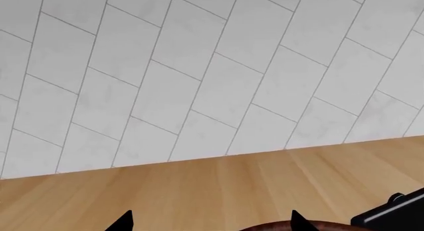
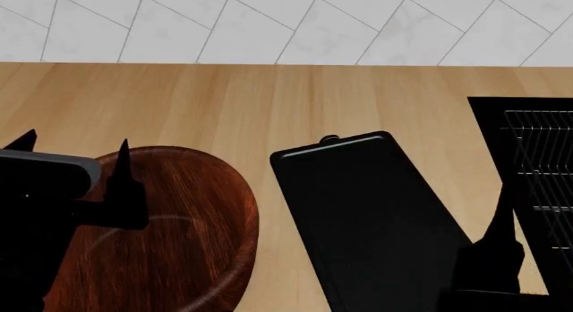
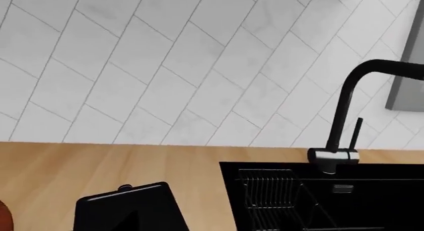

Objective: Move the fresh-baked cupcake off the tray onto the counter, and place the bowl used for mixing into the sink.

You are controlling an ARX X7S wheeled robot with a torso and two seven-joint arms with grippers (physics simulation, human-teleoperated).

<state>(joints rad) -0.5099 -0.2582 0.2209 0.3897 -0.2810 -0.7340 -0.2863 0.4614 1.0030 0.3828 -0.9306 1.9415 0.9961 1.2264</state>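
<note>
The counter (image 2: 268,104) spans the head view, its tan planks running back to a white tiled wall (image 2: 296,23). Taking the tray (image 2: 376,218) as the landmark: it lies flat on the counter near the middle, its small tab pointing toward the wall, and its black surface shows bare in every view. The cupcake appears in none of the pictures.

The sink (image 2: 537,178) is recessed just to the right of the tray, with a wire rack (image 3: 271,201) inside and a dark faucet (image 3: 344,121) rising behind it. The bowl (image 2: 170,245) sits on the counter just left of the tray, apart from it, upright, grain visible.

The left gripper (image 2: 76,151) hovers over the bowl's left rim, left of the tray, its two dark fingertips (image 1: 122,222) spread wide with nothing between them. The right gripper (image 2: 501,225) hangs at the tray's right edge, between tray and sink; both fingertips show, spread apart.
</note>
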